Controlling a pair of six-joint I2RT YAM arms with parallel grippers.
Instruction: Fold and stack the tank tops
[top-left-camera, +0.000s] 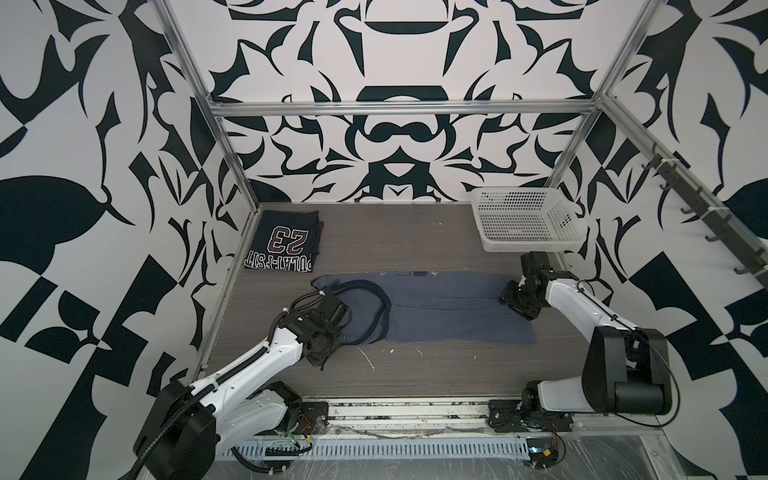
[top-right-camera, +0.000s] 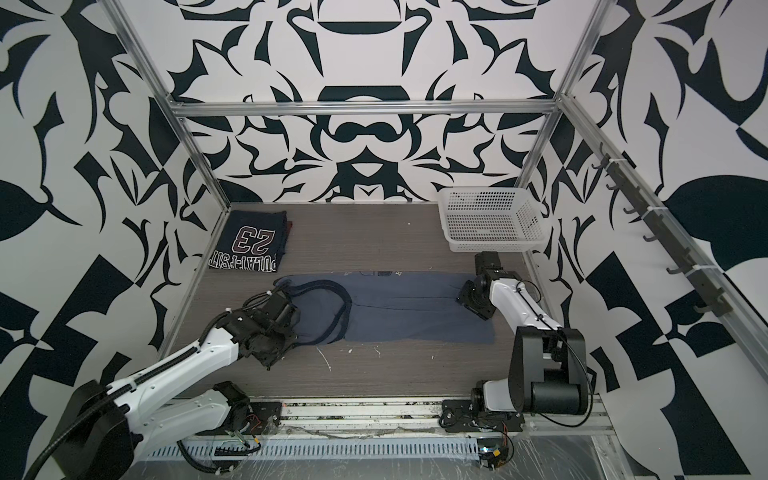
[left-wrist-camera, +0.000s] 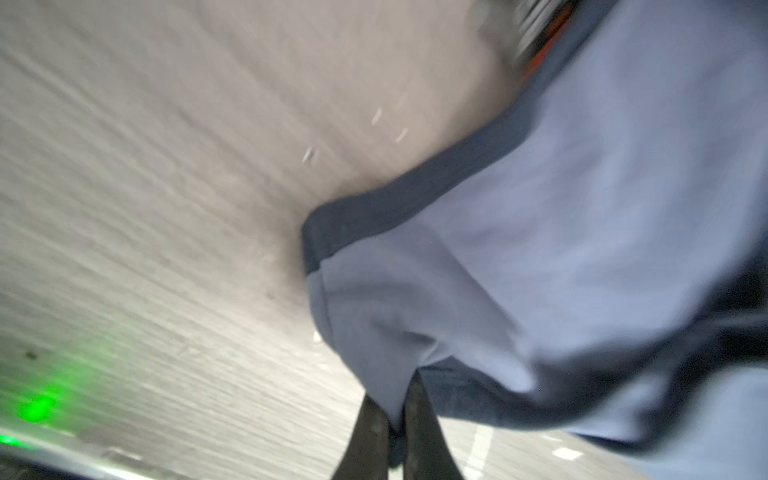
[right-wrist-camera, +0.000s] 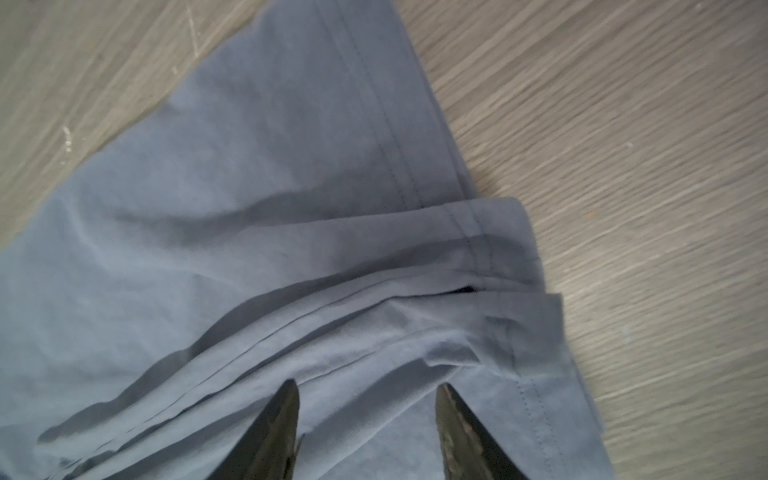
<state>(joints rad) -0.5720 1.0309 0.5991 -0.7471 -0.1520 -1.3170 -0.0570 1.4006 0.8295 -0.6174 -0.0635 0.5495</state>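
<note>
At the far left corner of the tabletop (top-left-camera: 415, 374), the navy "23" tank top (top-left-camera: 284, 241) is lying already folded into a neat rectangle, well apart from both arms. Nearer the front, the slate-blue tank top (top-left-camera: 440, 307) is stretching across the middle of the tabletop with its long axis running left to right: dark-bound straps and armholes toward the left, stitched hem toward the right. The left arm (top-left-camera: 257, 357) is reaching onto the strap end, and the left wrist view, though blurred, is showing the left jaws clenched on a pinch of the slate-blue cloth (left-wrist-camera: 540, 249) just beside its dark binding. Across at the hem end, the right arm (top-left-camera: 582, 299) is hanging over the stacked hem layers (right-wrist-camera: 332, 249), and the right jaws are standing apart with cloth between their tips, gripping nothing. Behind that arm, the white perforated basket (top-left-camera: 519, 224) is sitting in the far right corner. Each arm is nearest its own end of the garment, so the next fold probably depends on the right jaws closing on the hem before the ends are brought together along that left-to-right axis.
</note>
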